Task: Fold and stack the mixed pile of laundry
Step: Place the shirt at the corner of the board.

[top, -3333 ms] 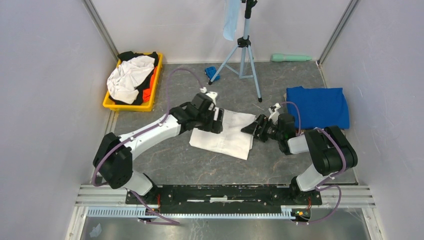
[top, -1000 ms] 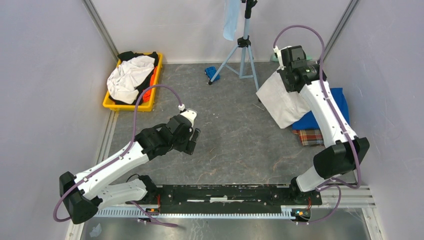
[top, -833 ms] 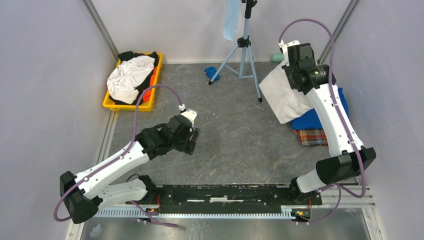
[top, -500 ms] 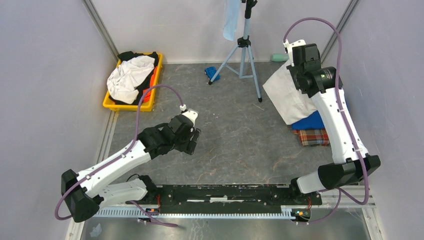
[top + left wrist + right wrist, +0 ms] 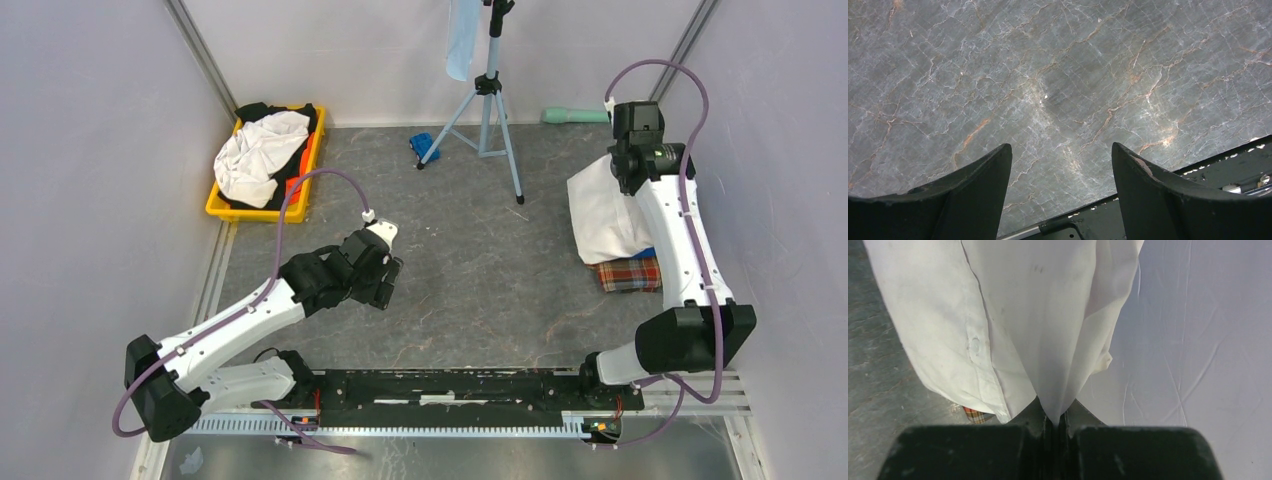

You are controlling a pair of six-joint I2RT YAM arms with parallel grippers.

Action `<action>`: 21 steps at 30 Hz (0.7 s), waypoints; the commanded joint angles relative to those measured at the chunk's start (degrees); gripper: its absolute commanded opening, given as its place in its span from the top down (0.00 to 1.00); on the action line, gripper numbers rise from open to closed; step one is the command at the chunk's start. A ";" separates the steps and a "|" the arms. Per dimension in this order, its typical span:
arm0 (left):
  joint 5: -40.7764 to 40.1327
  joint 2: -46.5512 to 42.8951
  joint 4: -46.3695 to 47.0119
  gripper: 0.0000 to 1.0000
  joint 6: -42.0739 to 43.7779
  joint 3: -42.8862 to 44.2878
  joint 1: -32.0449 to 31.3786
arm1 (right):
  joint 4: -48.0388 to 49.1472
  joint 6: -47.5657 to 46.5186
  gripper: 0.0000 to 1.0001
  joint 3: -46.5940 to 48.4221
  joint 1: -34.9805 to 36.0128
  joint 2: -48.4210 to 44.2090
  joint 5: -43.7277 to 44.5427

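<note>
My right gripper [image 5: 628, 172] is shut on a fold of a folded white shirt [image 5: 605, 215], which hangs down over the stack at the right. In the right wrist view the cloth [image 5: 1023, 315] runs straight into the shut gripper [image 5: 1054, 422]. Under the shirt a red-green plaid cloth [image 5: 630, 272] shows, with a sliver of royal-blue T-shirt [image 5: 650, 253] above it. The rest of the laundry pile [image 5: 262, 155], white, black and orange, fills a yellow tray [image 5: 255, 212] at the back left. My left gripper [image 5: 386, 284] hovers open over bare table [image 5: 1060, 155], holding nothing.
A tripod [image 5: 487, 110] stands at the back centre with a pale-blue cloth [image 5: 462, 35] hanging from it. A small bright-blue object [image 5: 422, 145] lies by its foot, and a green cylinder [image 5: 580, 115] lies at the back wall. Grey walls close in both sides.
My right arm has swung the white shirt up and to the right, so it now drapes over the blue and plaid stack. The left arm has drawn back to the left and front.
</note>
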 commanded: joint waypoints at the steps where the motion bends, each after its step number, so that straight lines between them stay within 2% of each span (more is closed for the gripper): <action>1: -1.02 0.09 1.15 0.21 2.59 0.53 0.02 | 8.24 -2.46 1.00 -3.19 -1.89 -0.97 2.50; 8: -1.18 0.84 0.88 0.21 2.42 0.70 0.03 | 13.60 -4.92 1.00 -5.00 -6.43 2.23 3.66; 14: -1.61 0.55 0.80 0.21 2.24 0.70 -0.02 | 22.12 -10.01 1.00 -11.90 -7.11 4.16 5.79; 21: -1.31 0.90 0.81 0.22 2.33 0.75 0.02 | 23.63 -9.96 1.00 -13.18 -8.09 9.41 9.77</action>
